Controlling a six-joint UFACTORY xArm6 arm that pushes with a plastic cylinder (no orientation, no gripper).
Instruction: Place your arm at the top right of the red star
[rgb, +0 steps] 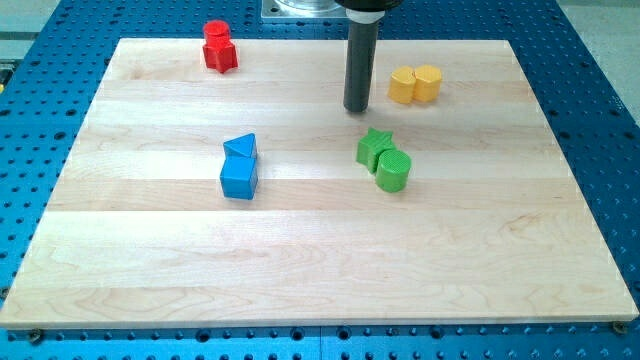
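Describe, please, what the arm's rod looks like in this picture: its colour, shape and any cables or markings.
My rod is a straight, round, dark grey cylinder with a smooth, faintly glossy surface, ending in a flat tip. Its top widens into a black collar under a pale metal mount. No cables or markings show.

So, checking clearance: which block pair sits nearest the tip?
The yellow pair, just to the view's right of my tip; the green pair lies slightly farther, below.
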